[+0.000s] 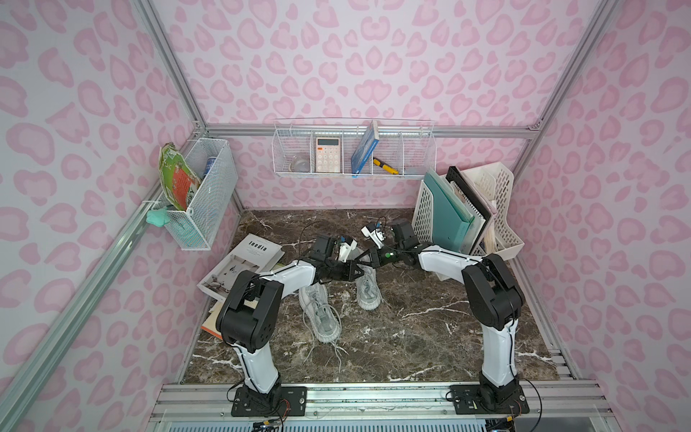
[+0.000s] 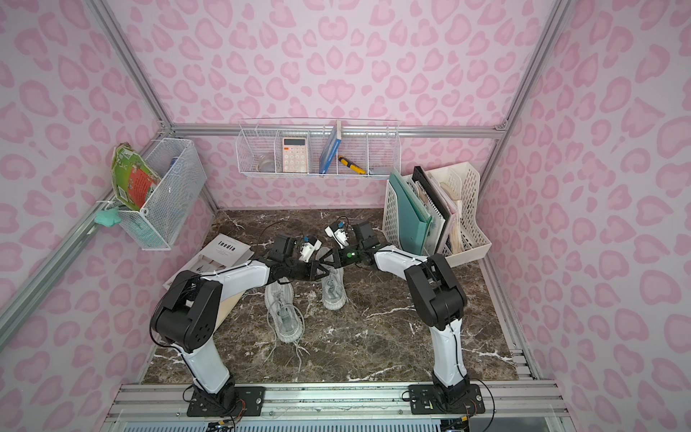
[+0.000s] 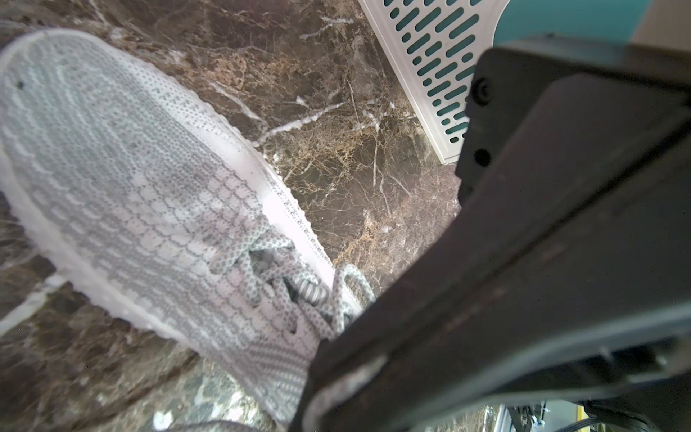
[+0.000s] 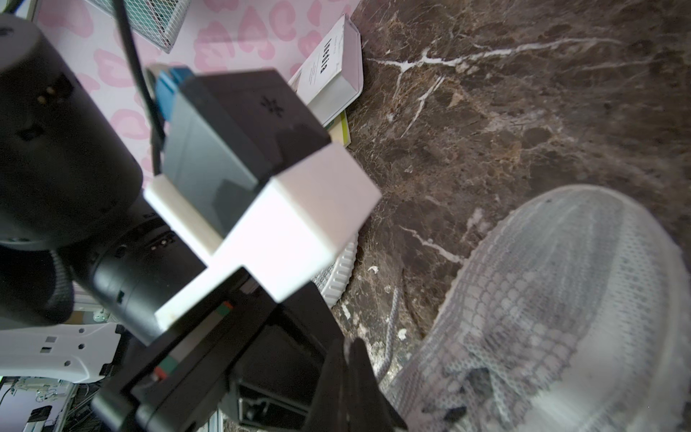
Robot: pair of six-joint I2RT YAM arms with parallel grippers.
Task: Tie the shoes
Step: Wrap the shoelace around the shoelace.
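Pair on tabletop (image 1: 430, 329): near shoe (image 1: 321, 316) laces loose, far shoe (image 1: 368, 293) under both arms. Left gripper (image 1: 356, 271), right gripper (image 1: 368, 262): jaws clenched at far shoe's lace loop (image 3: 347, 288); cannot tell if lace is pinched. Pull ends apart evenly, low, without dragging shoe.

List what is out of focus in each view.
Both top views: evenly lit, sharp throughout. Left wrist view: shoe sharp, black part up close soft. Right wrist view: tabletop sharp, white camera block up close blurred, shoe slightly soft.
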